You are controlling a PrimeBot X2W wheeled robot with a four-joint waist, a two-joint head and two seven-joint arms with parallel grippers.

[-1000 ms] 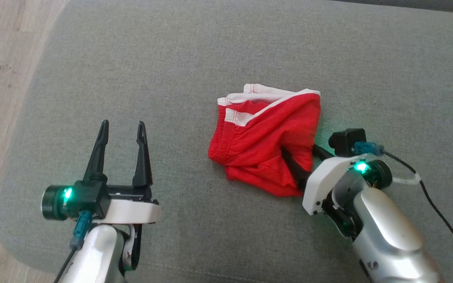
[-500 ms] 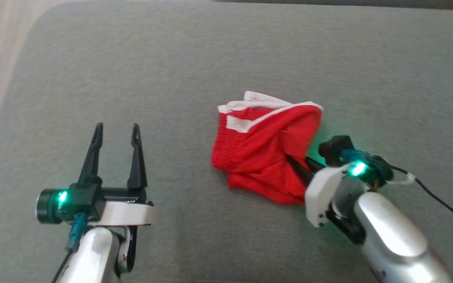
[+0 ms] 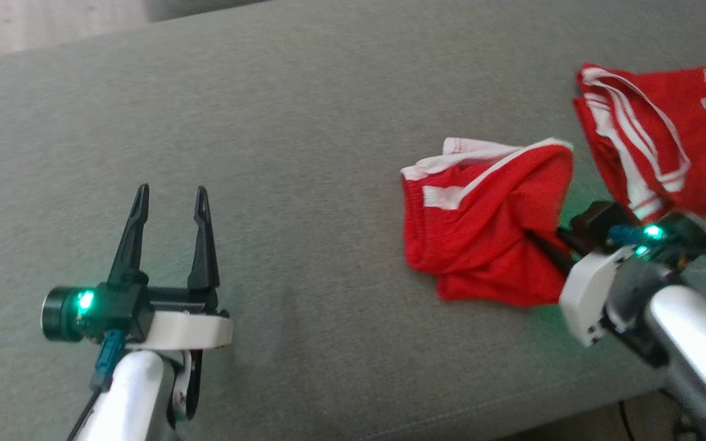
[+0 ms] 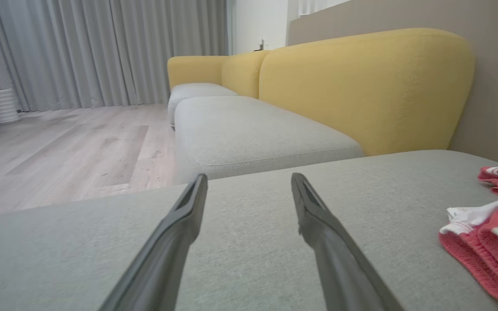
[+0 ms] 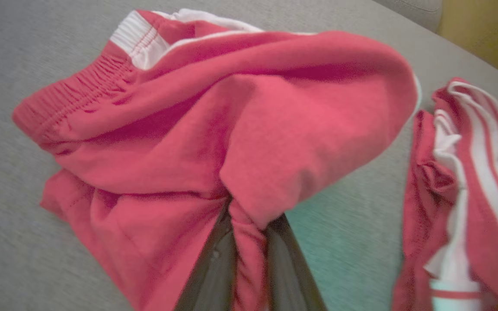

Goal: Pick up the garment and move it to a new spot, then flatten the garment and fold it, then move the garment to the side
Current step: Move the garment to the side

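Note:
The garment [image 3: 482, 226] is a crumpled pair of red shorts with white trim, lying on the grey cushion [image 3: 328, 122] right of centre. My right gripper [image 3: 537, 239] is shut on a bunched fold at its near right edge. In the right wrist view the two dark fingers [image 5: 214, 263] pinch a ridge of red fabric [image 5: 231, 108] between them, at the gripper [image 5: 247, 216]. My left gripper [image 3: 169, 196] is open and holds nothing, well to the left, hovering over bare cushion [image 4: 249, 181]. The left wrist view catches the shorts' edge [image 4: 486, 233] at its far right.
A second red garment [image 3: 665, 141] with white stripes and lettering lies just beyond the right gripper, close to the shorts [image 5: 469, 172]. Yellow backrests [image 4: 361, 86] stand behind the cushions. Wooden floor [image 4: 59, 142] lies past the cushion's end. The cushion's front edge [image 3: 512, 422] runs near my arms.
My right gripper has shut on the garment's edge and bunched the fabric. The head camera has swung, bringing the second red garment into view. The left gripper stays open.

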